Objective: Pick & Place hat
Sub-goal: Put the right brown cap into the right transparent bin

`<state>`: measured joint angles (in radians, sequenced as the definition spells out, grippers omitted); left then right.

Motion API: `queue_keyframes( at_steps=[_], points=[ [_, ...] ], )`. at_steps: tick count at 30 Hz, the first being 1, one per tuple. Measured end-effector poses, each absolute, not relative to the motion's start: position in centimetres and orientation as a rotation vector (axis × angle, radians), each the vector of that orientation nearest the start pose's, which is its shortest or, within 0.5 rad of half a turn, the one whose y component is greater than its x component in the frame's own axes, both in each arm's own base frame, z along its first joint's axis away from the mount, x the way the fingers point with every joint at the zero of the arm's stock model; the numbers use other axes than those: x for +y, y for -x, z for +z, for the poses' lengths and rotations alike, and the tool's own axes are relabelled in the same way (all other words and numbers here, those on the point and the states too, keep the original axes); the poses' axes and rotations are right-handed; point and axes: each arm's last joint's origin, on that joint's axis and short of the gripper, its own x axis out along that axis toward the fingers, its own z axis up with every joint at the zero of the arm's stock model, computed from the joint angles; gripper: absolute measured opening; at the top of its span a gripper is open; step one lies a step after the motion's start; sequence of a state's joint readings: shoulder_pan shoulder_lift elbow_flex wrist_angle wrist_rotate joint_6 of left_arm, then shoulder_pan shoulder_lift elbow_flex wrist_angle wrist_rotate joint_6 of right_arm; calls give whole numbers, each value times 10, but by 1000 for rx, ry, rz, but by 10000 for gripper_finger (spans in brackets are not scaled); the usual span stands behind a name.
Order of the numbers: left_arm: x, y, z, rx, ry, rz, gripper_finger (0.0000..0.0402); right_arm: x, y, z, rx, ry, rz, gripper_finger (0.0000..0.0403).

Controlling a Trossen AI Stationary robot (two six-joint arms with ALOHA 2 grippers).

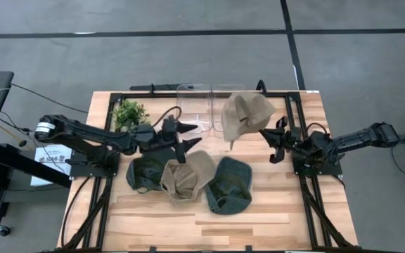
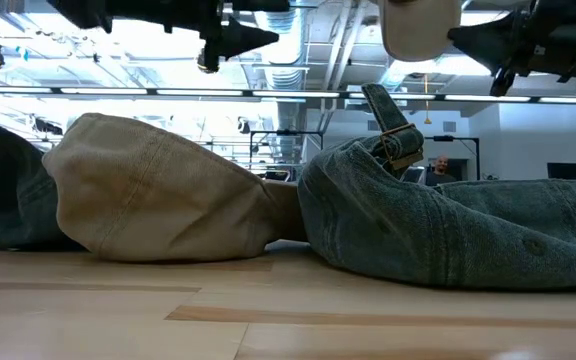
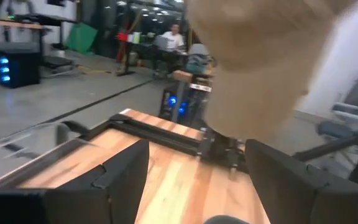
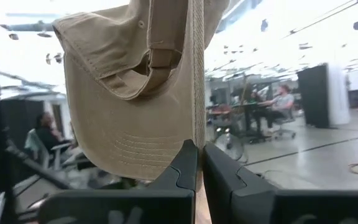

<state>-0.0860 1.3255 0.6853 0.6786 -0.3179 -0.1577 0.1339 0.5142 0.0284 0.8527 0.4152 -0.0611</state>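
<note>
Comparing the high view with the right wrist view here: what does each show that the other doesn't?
Only the high view shows the three hats lying on the table: a dark green hat, a tan hat and another green hat, plus the clear bins, the small plant and the open left gripper. Only the right wrist view shows seated people in the room. Both show the right gripper shut on the lifted tan hat.

Small plant [image 1: 130,112], clear bins [image 1: 194,107]
</note>
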Motion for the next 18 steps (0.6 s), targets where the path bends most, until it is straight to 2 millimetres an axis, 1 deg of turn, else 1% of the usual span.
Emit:
queue_keyframes(
  at_steps=[5, 9, 14, 18],
  points=[
    [-19, -296, 255, -85, 168, 141, 264, -1, -125, 203, -320, -32, -413, 2],
    [-19, -300, 246, -54, 161, 142, 264, -4, -130, 196, -253, -38, -488, 2],
    [-19, -300, 246, -55, 161, 142, 264, -6, -135, 190, -217, -56, -554, 2],
    [-19, -300, 246, -56, 162, 145, 264, -6, -142, 192, -193, -52, -572, 2]
  ],
)
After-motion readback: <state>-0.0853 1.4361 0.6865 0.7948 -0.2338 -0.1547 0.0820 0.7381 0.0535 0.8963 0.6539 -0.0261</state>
